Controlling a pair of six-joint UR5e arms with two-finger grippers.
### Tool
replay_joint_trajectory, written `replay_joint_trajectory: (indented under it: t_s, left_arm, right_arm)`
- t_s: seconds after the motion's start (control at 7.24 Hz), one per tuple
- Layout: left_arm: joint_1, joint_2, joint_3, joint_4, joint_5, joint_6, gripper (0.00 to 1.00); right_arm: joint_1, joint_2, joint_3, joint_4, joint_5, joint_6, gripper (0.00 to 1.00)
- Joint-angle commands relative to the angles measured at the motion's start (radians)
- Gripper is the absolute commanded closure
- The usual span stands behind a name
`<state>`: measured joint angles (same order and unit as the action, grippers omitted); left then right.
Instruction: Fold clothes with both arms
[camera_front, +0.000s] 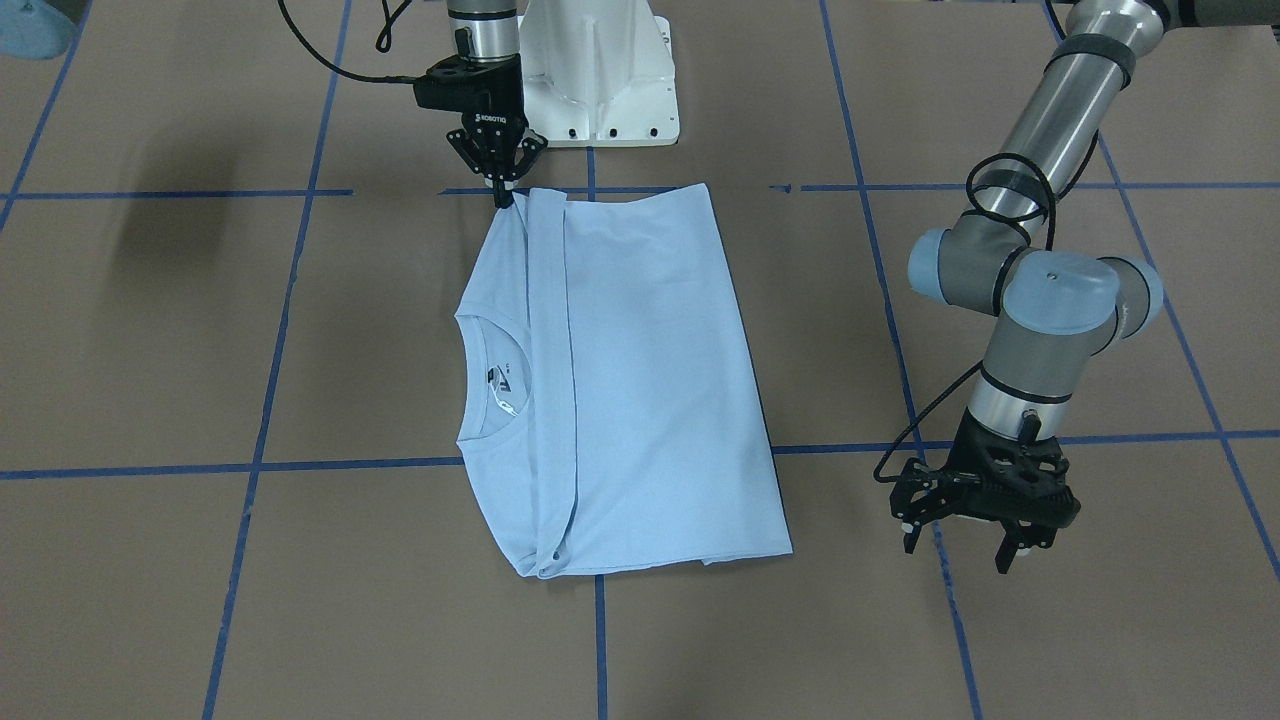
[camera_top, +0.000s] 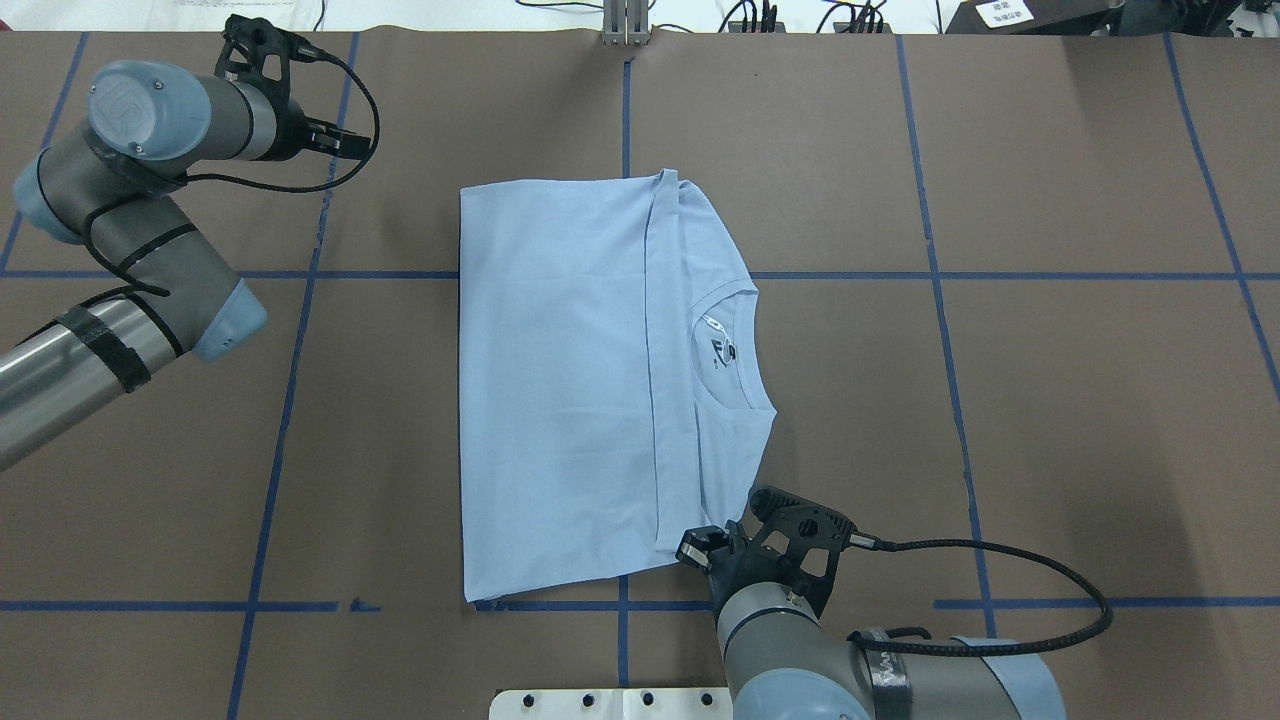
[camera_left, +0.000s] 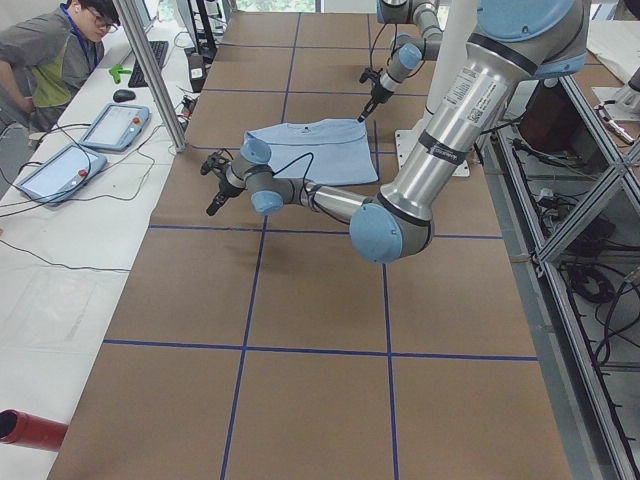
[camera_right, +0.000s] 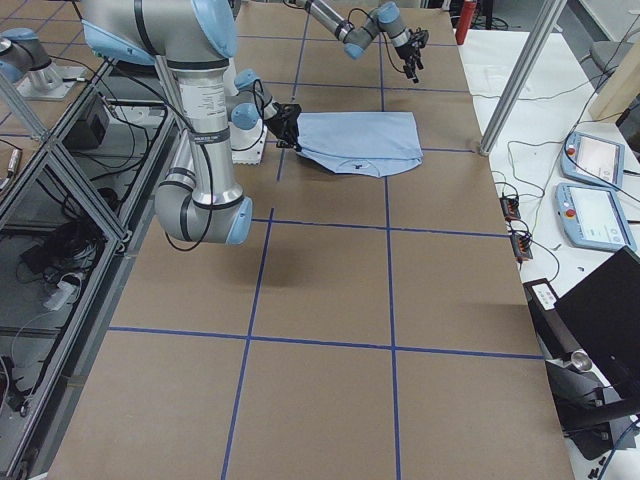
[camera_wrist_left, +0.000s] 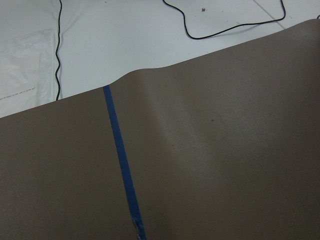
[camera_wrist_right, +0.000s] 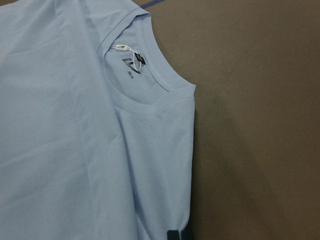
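Note:
The light blue T-shirt (camera_front: 640, 380) lies flat on the brown table, with one layer folded over its body and the round neck with its inner label (camera_top: 718, 345) showing; the chest print is hidden. It also shows in the overhead view (camera_top: 560, 380) and the right wrist view (camera_wrist_right: 60, 125). My right gripper (camera_front: 503, 192) is shut, pinching the shirt's shoulder corner nearest the robot base; it also shows in the overhead view (camera_top: 695, 548). My left gripper (camera_front: 958, 548) is open and empty, low over bare table beyond the shirt's hem side. The left wrist view shows table and a white surface with cables.
The white pedestal base (camera_front: 600, 80) stands just behind the right gripper. Blue tape lines (camera_wrist_left: 120, 165) grid the brown table cover. The table's far edge meets a white surface with a cable (camera_wrist_left: 225, 30). An operator (camera_left: 50, 50) and teach pendants (camera_left: 110, 125) are beside the table.

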<state>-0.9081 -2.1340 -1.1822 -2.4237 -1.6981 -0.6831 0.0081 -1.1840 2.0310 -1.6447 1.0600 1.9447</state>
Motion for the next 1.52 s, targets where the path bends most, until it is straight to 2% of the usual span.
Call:
replay_joint_trajectory:
  t_s: [0.0, 0.14, 0.28, 0.41, 0.55, 0.69, 0.97, 1.11, 1.24, 1.38]
  left_arm:
    - [0.002, -0.001, -0.008, 0.0, -0.002, -0.006, 0.0]
    - [0.014, -0.001, -0.014, 0.0, -0.002, -0.03, 0.0]
    - [0.024, 0.0, -0.02, 0.0, -0.002, -0.047, 0.0]
    - [0.025, 0.0, -0.028, 0.0, -0.002, -0.047, 0.0]
    - [0.023, 0.003, -0.072, 0.008, -0.036, -0.044, 0.0]
    - [0.017, 0.023, -0.156, 0.02, -0.117, -0.076, 0.0]
    - [0.017, 0.113, -0.316, 0.05, -0.133, -0.076, 0.0]
    - [0.017, 0.12, -0.373, 0.09, -0.138, -0.069, 0.0]
    - [0.04, 0.112, -0.373, 0.092, -0.161, -0.012, 0.0]
    - [0.035, 0.149, -0.393, 0.103, -0.199, -0.001, 0.0]
  right_arm:
    - [0.027, 0.012, -0.005, -0.004, 0.007, -0.085, 0.0]
    - [0.085, 0.041, -0.005, 0.0, 0.065, -0.249, 0.0]
    - [0.155, 0.055, -0.005, 0.009, 0.166, -0.411, 0.0]
    - [0.235, 0.116, -0.006, 0.032, 0.211, -0.534, 0.0]
    - [0.256, 0.125, -0.014, 0.143, 0.21, -0.547, 0.0]
    - [0.268, 0.122, -0.023, 0.246, 0.204, -0.546, 0.0]
    - [0.349, 0.129, -0.023, 0.238, 0.245, -0.608, 0.0]
    - [0.396, 0.119, -0.031, 0.256, 0.306, -0.732, 0.0]
    - [0.42, 0.122, -0.037, 0.285, 0.31, -0.828, 0.0]
    - [0.409, 0.125, -0.057, 0.231, 0.333, -0.878, 0.0]
